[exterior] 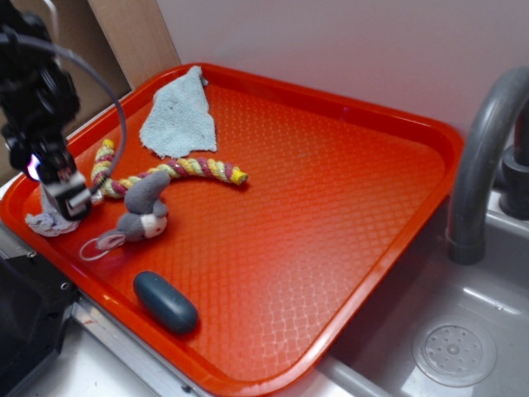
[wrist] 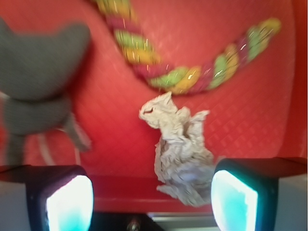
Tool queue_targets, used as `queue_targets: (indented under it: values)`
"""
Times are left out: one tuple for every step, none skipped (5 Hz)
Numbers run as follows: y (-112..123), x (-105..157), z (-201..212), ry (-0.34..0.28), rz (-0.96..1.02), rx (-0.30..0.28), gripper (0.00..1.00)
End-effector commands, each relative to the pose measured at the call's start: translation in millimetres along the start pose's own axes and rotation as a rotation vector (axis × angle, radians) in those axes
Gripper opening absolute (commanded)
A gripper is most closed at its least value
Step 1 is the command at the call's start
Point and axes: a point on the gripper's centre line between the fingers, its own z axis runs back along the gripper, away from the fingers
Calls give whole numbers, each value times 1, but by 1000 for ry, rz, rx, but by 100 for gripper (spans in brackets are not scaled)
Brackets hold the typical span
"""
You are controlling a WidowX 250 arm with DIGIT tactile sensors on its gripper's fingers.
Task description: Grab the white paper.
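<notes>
The white paper (wrist: 179, 149) is a crumpled wad lying on the red tray (exterior: 331, 215) near its left rim. In the exterior view most of the white paper (exterior: 45, 223) shows beneath the arm. My gripper (wrist: 151, 197) is open, with the wad between its fingers, close against the right finger (wrist: 233, 199) and well apart from the left one. In the exterior view the gripper (exterior: 70, 198) hangs just above the tray's left corner.
A grey plush mouse (exterior: 145, 211) lies just right of the gripper, with a coloured rope toy (exterior: 178, 171) behind it. A pale blue cloth (exterior: 178, 116) lies at the back, a dark oval object (exterior: 165, 302) at the front. A grey faucet (exterior: 488, 157) and sink are to the right.
</notes>
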Motion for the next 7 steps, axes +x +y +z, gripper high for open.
queue_targets:
  values:
    - [1, 16, -26, 35, -17, 107, 100]
    - [6, 15, -33, 59, -4, 125, 100]
    - [13, 15, -40, 90, 31, 132, 0]
    - [17, 15, -39, 87, 60, 149, 0]
    - [22, 17, -40, 97, 76, 156, 0]
    - [32, 22, -41, 105, 148, 236, 0]
    - [37, 39, -37, 117, 195, 215, 0]
